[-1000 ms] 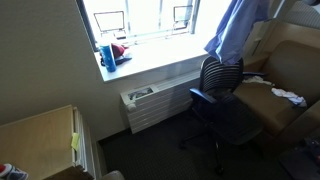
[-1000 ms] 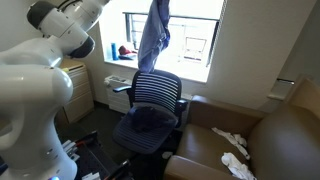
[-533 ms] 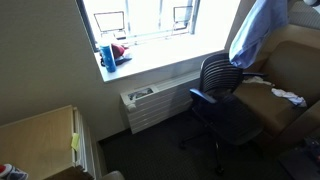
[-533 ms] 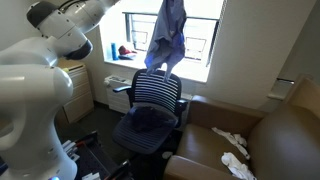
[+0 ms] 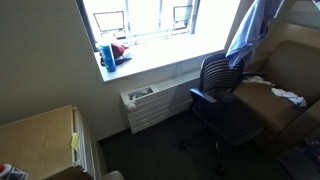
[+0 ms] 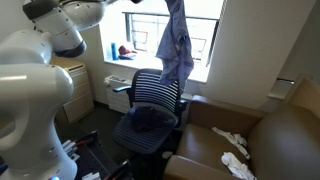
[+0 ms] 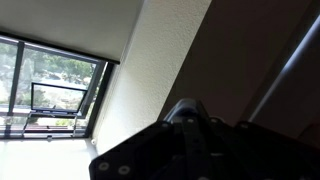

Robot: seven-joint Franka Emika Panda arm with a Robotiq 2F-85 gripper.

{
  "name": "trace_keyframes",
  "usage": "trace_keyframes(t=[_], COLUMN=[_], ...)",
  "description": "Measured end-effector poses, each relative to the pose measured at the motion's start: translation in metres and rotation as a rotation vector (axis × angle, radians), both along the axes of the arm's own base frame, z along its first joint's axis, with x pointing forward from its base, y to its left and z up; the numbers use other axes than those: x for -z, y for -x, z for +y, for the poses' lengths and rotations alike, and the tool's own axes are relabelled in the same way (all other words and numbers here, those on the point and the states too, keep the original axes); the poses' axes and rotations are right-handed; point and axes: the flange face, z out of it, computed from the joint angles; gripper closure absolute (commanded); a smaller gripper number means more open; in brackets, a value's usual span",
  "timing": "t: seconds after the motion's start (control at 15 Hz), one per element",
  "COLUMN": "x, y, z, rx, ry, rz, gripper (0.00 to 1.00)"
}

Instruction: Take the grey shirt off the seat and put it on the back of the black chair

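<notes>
The grey-blue shirt (image 6: 178, 45) hangs in the air from the top edge of both exterior views (image 5: 246, 35). Its lower hem swings just above and in front of the backrest of the black office chair (image 6: 155, 98), which also shows from the other side (image 5: 218, 78). The gripper (image 7: 186, 110) is only a dark body at the bottom of the wrist view, and its fingers are not clear there. In both exterior views it is cut off above the shirt's top. The shirt hanging from that spot shows the gripper is shut on it. A dark heap lies on the chair seat (image 6: 148, 120).
A brown sofa (image 6: 275, 140) stands right beside the chair, with a white cloth (image 6: 236, 156) on it. A window sill with a blue cup (image 5: 107, 54) and a radiator (image 5: 150, 104) lie behind the chair. A wooden cabinet (image 5: 40, 140) stands at the near side.
The hanging shirt has swung from in front of the window across to the sofa side of the chair's backrest. It now hangs lower.
</notes>
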Motion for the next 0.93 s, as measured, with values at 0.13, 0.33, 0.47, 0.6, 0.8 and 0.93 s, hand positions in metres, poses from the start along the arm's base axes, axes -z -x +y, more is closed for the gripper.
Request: trace_keyframes(t=[0.13, 0.33, 0.47, 0.6, 0.8, 0.93], x=[0.024, 0.039, 0.032, 0.024, 0.035, 0.034], y=[-0.017, -0.032, -0.032, -0.029, -0.032, -0.034], z=[-0.005, 0.005, 0.008, 0.007, 0.021, 0.032], rx=[-0.041, -0.12, -0.158, -0.173, -0.217, -0.273], ry=[-0.083, -0.176, -0.201, -0.211, -0.28, -0.368], rz=[0.022, 0.078, 0.106, 0.107, 0.113, 0.089], gripper=[0.99, 0.96, 0.99, 0.99, 0.99, 0.99])
